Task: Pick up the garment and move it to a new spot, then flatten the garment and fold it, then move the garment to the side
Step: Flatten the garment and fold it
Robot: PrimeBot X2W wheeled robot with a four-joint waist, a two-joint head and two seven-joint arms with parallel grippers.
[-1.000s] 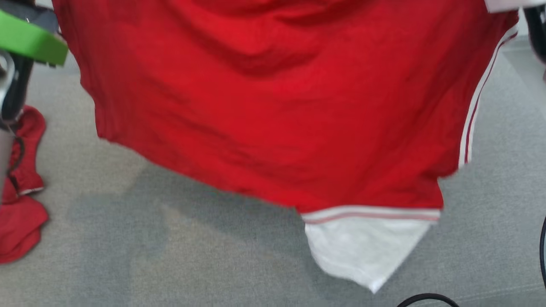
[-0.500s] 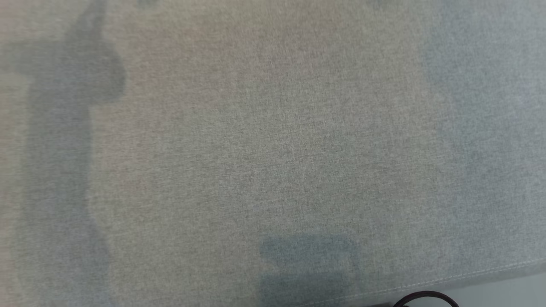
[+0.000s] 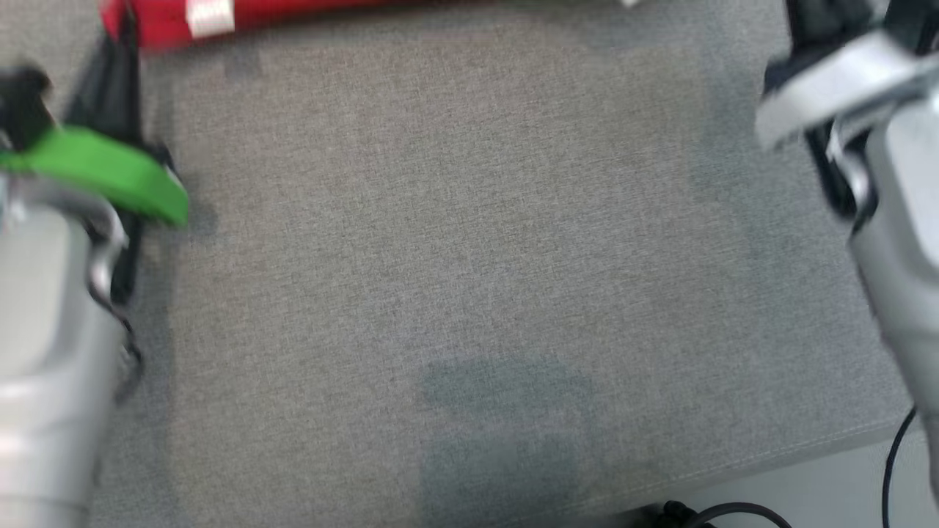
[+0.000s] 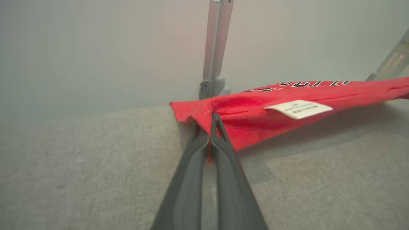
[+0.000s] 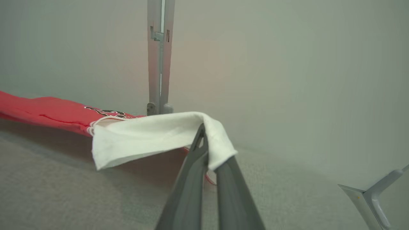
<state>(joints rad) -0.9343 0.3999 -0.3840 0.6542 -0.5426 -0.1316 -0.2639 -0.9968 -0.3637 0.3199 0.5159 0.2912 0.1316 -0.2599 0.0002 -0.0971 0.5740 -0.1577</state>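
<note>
Soft, even light is falling from overhead. In the head view, motion blur is smearing the left forearm [image 3: 51, 352], the right forearm [image 3: 902, 279] and the garment [image 3: 293, 15] at the top edge, while the weave of the counter [image 3: 469, 220] is reading fairly crisp. A dim, blocky shadow is lying on it near the bottom middle. In the wrist views the garment is casting a faint shadow beneath itself, the wall [image 5: 287, 64] is picking up a pinkish tint, and the left gripper [image 4: 213, 118] is going soft where its fingers [image 4: 188, 191] are nearing the lens.
</note>
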